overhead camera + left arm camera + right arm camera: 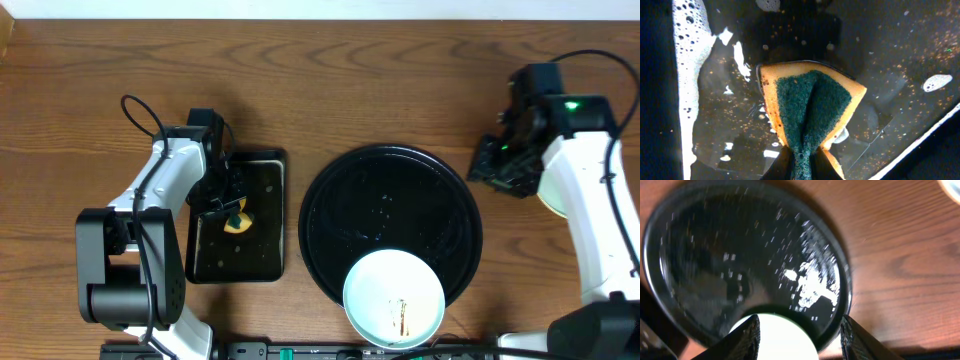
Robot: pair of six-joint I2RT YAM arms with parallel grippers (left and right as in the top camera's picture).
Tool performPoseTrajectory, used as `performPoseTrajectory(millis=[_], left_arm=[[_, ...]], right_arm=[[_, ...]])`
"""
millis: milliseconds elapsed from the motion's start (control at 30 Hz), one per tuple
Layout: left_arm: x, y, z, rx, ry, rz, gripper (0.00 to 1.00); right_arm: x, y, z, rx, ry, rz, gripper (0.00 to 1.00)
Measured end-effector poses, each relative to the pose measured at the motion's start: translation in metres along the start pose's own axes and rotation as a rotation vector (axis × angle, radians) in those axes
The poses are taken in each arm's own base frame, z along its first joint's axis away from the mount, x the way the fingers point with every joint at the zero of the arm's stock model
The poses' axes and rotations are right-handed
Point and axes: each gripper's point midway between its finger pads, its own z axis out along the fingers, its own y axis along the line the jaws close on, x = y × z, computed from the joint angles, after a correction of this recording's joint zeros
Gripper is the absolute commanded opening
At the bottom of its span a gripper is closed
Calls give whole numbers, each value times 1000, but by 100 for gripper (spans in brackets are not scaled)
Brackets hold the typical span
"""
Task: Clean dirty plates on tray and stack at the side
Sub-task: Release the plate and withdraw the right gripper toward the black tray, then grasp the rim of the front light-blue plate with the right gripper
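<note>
The big round black tray (330, 215) lies in the middle of the table and is wet and glossy. One pale plate (393, 297) with a brown smear sits on its front edge. It also shows in the right wrist view (777, 340). My right gripper (503, 165) is open and empty, held over the table to the right of the tray (740, 255). My left gripper (232, 213) is shut on a yellow sponge (810, 107) with a green scouring face, down in the rectangular tray. A pale rounded plate edge (547, 195) shows behind my right arm.
The small rectangular black tray (262, 255) at the left holds dark soapy water with white foam (687, 60). A pale rim (952, 187) shows at the top right of the right wrist view. Cables run along the table's front edge.
</note>
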Motion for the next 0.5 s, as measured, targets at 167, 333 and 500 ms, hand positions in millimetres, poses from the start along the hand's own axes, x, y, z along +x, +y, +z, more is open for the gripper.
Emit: performPoseTrajectory(millis=[167,333,500], left_arm=[[-1,0,0,2,-5,1,8],[-3,-1,0,4,-10,1,8],[-3,-1,0,5,-13,2,8]], right_arm=[[40,24,18,15,79,-88,39],[88,24,56,63,208,-133,36],[129,12,76,115,291,-155,51]])
